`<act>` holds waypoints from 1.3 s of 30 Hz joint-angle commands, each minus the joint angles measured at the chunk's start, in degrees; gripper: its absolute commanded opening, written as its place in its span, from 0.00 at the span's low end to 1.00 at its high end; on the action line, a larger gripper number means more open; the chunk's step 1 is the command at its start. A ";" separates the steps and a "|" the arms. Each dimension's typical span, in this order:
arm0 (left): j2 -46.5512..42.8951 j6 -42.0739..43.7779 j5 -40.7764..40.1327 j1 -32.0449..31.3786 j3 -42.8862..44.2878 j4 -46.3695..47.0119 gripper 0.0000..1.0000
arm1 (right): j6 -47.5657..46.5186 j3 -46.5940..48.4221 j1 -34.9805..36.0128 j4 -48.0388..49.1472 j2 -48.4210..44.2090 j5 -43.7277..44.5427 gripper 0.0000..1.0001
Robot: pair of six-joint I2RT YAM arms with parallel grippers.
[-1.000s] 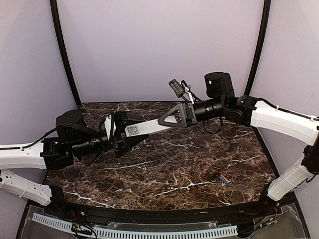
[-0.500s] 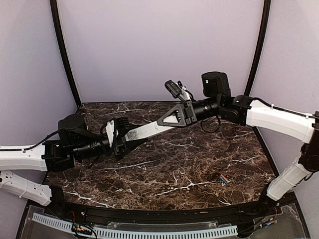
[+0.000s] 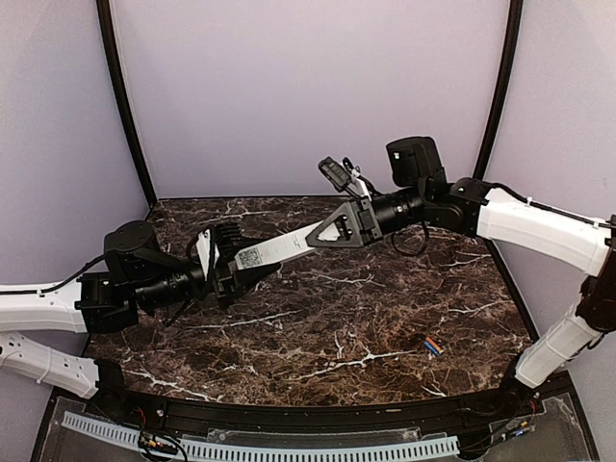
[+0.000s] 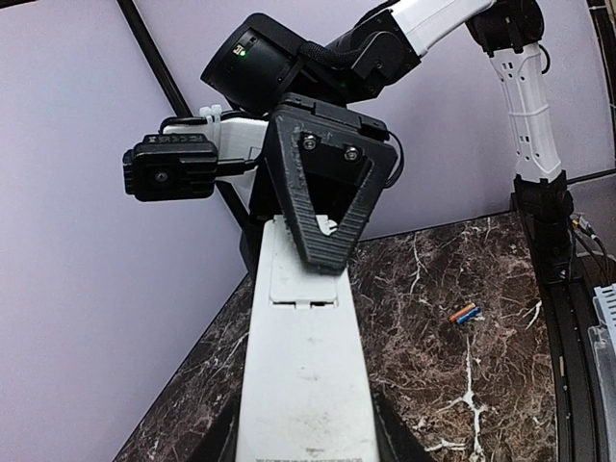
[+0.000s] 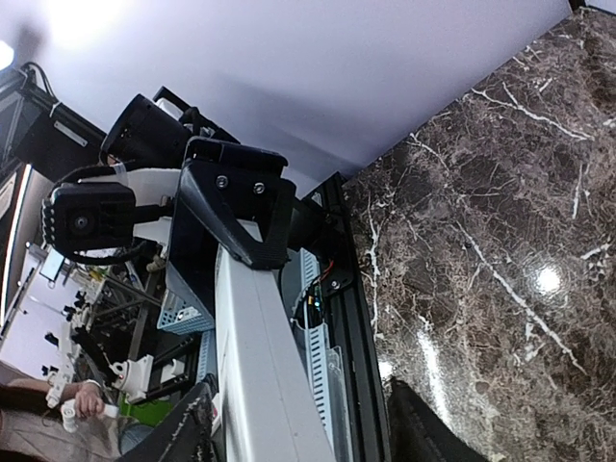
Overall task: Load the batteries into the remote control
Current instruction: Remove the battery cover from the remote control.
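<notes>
The white remote control (image 3: 279, 248) hangs in the air between both arms, back up, with its code sticker (image 3: 252, 256) showing. My left gripper (image 3: 223, 269) is shut on its lower left end; in the left wrist view the fingers (image 4: 223, 438) flank the remote (image 4: 303, 366). My right gripper (image 3: 322, 236) is at the upper right end. One of its fingers (image 4: 327, 192) lies on the battery cover (image 4: 301, 281). In the right wrist view the remote (image 5: 255, 366) touches one finger, with a gap to the other finger (image 5: 423, 423). The blue and orange batteries (image 3: 432, 345) lie on the table, and also show in the left wrist view (image 4: 464, 313).
The dark marble table (image 3: 337, 318) has purple walls behind and at the sides. Black frame posts (image 3: 123, 106) stand at the back corners. A slotted cable trough (image 3: 260, 448) runs along the near edge.
My left gripper has moved slightly down and left with the remote's end, so the remote tilts a bit more. My right gripper has shifted slightly left. The batteries have not moved.
</notes>
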 commanded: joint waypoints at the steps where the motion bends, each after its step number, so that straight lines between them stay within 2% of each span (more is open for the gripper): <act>1: -1.32 -1.17 0.44 -0.13 0.85 1.65 0.00 | -2.95 3.55 -0.77 -3.66 -0.56 2.06 0.63; 6: -1.75 -1.24 -0.49 -0.08 0.77 0.34 0.00 | -5.61 7.52 -2.41 -13.07 -1.78 7.70 0.65; 11: -1.65 -0.98 -0.68 -0.11 0.94 -0.15 0.00 | -6.22 8.46 -3.40 -16.50 -3.09 8.55 0.64; 20: -0.66 -1.31 -1.27 -0.08 1.12 0.01 0.00 | -3.67 8.07 -3.31 -17.22 -3.39 4.26 0.39; 39: 0.18 -1.27 -1.82 -0.08 1.20 -0.80 0.00 | -1.46 6.70 -3.04 -15.00 -1.89 -0.42 0.09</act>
